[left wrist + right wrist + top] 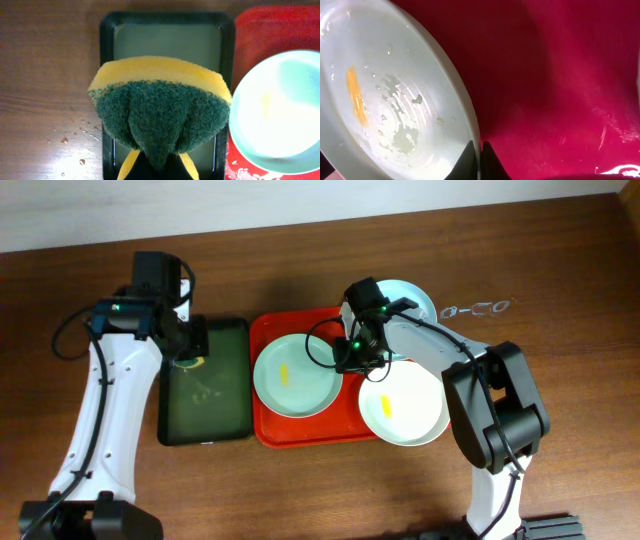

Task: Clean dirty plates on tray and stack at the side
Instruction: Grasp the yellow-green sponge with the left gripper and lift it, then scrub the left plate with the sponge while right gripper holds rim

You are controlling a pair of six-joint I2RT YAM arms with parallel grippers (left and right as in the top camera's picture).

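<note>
Red tray holds yellow-smeared plate; right tool narrow, pinching its rim. Left tool clamps yellow-green sponge over dark green tray.

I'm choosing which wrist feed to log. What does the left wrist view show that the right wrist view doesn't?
Only the left wrist view: the sponge held in the left gripper, the dark green tray, the wet table. Only the right wrist view: the right gripper pinching a plate rim, with droplets on it. Both: the red tray and a plate with a yellow smear.
</note>
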